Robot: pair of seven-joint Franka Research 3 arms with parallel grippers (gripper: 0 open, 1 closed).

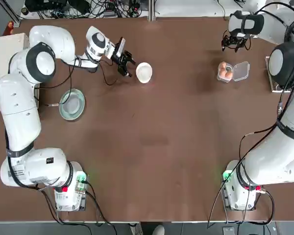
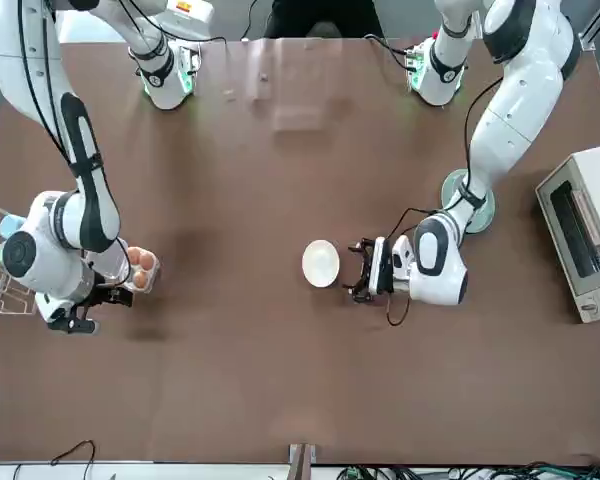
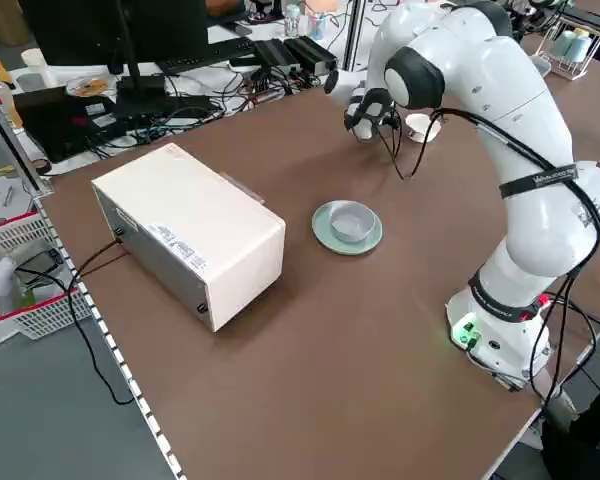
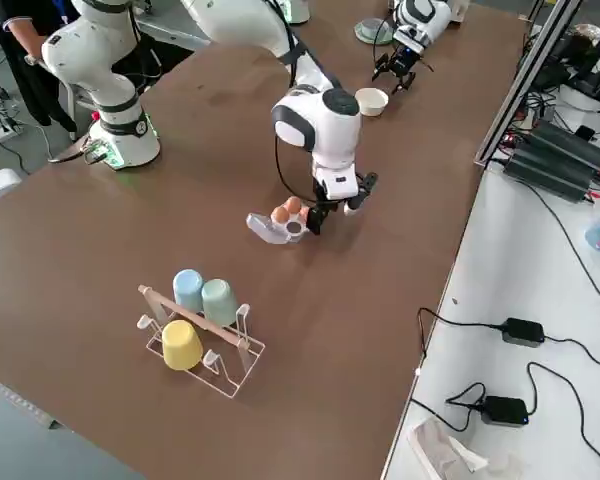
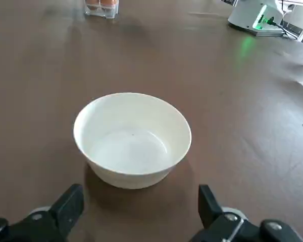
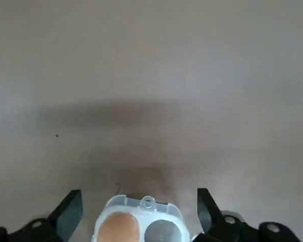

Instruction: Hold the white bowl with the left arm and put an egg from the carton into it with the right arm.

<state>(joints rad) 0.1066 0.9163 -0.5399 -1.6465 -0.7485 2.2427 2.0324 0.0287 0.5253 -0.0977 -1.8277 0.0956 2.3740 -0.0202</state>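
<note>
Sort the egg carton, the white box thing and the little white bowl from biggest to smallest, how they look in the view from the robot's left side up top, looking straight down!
1. White box, even partly cut off by the picture's edge
2. Egg carton, with its lid open
3. White bowl

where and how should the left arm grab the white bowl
Best at the rim of the white bowl, I'd say on the side nearest the left gripper. The bowl stands upright and flares toward a thin open lip, so one finger could go inside and one outside, coming down from above at a slant. The fingers are open, short of the bowl.
</note>
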